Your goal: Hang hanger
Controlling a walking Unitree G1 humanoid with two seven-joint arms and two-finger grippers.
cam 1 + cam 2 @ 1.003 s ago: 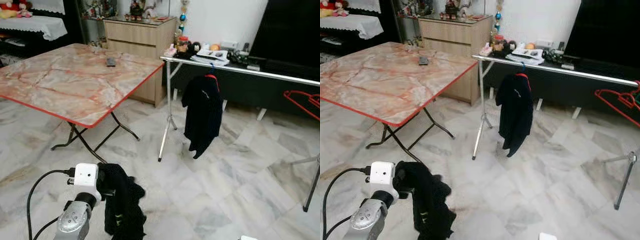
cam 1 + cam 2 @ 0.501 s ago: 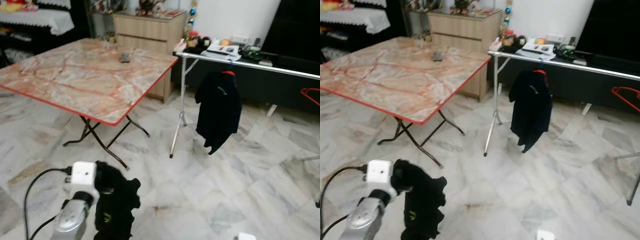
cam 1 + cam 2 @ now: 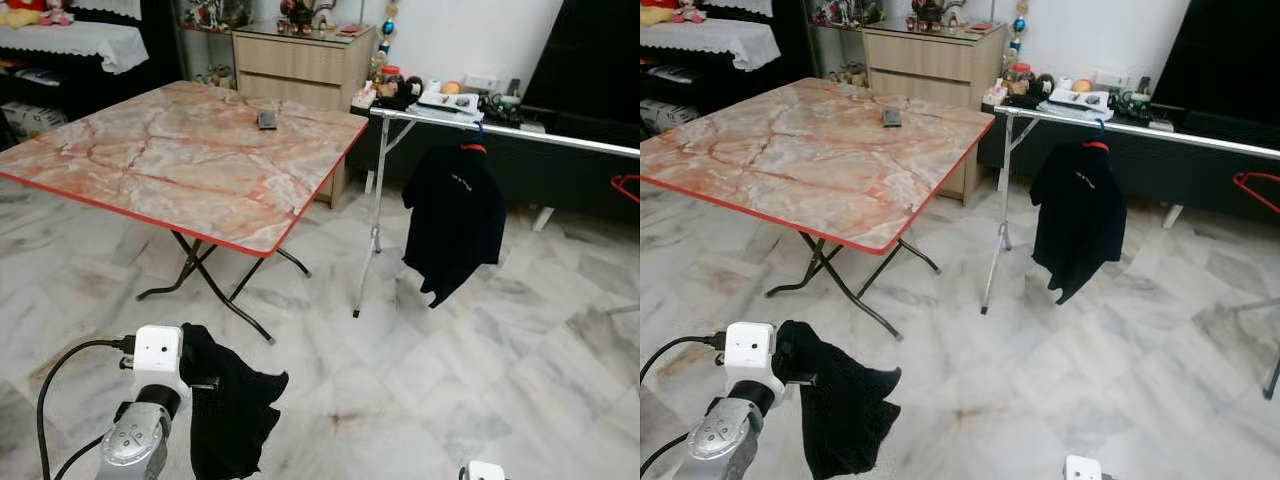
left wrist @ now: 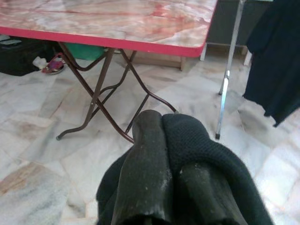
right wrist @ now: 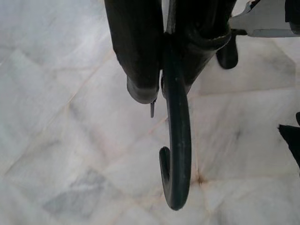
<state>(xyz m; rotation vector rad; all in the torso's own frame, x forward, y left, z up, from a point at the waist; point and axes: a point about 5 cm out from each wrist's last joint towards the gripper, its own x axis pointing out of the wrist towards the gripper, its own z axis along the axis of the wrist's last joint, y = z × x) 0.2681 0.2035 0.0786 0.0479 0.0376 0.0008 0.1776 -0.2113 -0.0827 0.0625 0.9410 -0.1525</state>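
Left gripper (image 4: pixel 173 187): jaws clamped on dark garment (image 3: pixel 230 410), low over floor.
Right gripper (image 5: pixel 171 61): jaws gripping hanger (image 5: pixel 176 154) by hook stem.
Rail (image 3: pixel 520 132): well ahead; one black shirt (image 3: pixel 452 225) hung.
Progress: hanger carried, unhung; approach and hooking left.

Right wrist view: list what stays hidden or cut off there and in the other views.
- Dark plastic hanger hook: its body is cut off at the right wrist view's edge, behind the right end effector.
- Left end effector: black knitted garment wraps its fingers.
- Red wire hanger: cut by the right eye view's edge.
- Small dark object on the marble-patterned table: too small to identify.
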